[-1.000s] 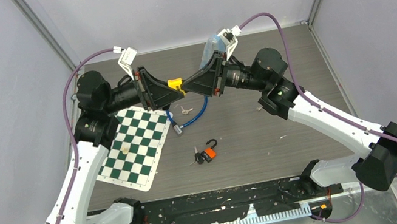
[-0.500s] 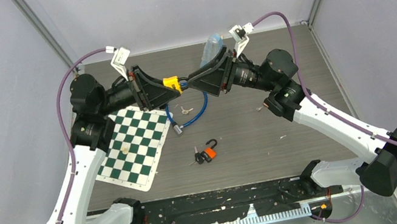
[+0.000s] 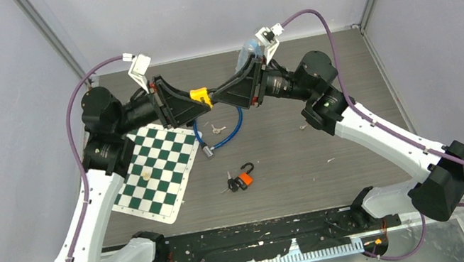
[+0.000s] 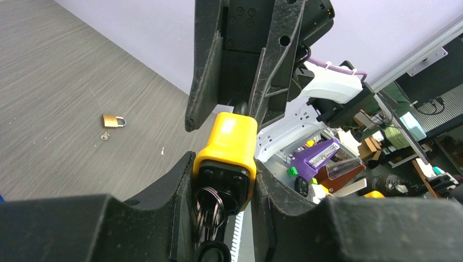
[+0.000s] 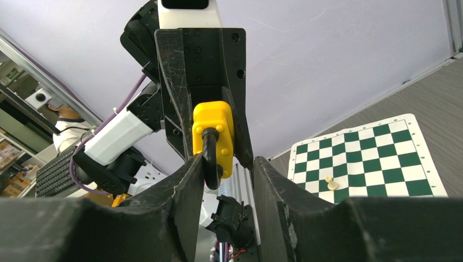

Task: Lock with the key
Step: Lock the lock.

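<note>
The left gripper (image 4: pixel 223 164) clamps the body of a yellow padlock (image 4: pixel 228 143) in mid-air, its jaws partway closed around it, with a ring of keys (image 4: pixel 209 210) between its fingers. Facing it, the right gripper (image 5: pixel 228 162) stands partly open astride the lock's black shackle (image 5: pixel 211 164), which appears to touch one finger. An orange padlock (image 3: pixel 244 178) lies on the table (image 3: pixel 304 136) below both.
</note>
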You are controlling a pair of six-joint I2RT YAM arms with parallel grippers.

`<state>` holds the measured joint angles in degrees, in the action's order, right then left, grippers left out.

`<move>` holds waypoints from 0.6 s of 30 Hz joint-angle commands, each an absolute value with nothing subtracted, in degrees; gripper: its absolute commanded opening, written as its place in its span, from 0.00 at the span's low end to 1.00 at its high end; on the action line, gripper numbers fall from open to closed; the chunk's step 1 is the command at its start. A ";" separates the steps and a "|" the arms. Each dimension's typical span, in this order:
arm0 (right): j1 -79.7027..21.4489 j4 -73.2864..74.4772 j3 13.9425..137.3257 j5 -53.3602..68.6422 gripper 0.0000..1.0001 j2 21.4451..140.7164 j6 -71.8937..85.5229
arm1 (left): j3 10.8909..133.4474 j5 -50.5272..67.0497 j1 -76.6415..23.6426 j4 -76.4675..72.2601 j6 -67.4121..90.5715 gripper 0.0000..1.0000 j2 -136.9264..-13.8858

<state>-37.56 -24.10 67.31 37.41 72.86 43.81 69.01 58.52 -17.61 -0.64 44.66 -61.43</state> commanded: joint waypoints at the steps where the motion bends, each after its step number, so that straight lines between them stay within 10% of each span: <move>1: -38.13 -24.37 71.12 38.08 0.40 73.83 43.16 | 69.42 59.70 -17.45 -5.91 45.53 0.00 -61.59; 5: -38.14 -24.35 71.98 37.75 0.35 74.01 42.27 | 68.50 59.66 -17.52 -7.54 46.76 0.00 -61.74; 9: -38.15 -22.20 73.88 37.25 0.09 73.31 39.81 | 67.61 59.43 -17.50 -9.49 47.99 0.00 -61.27; 18: -38.08 -18.40 75.31 35.23 0.05 70.26 35.17 | 68.59 59.20 -17.50 -11.90 48.52 0.60 -60.71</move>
<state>-37.82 -18.83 71.79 37.60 73.82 38.83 67.20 58.50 -17.54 -6.39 47.97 -62.15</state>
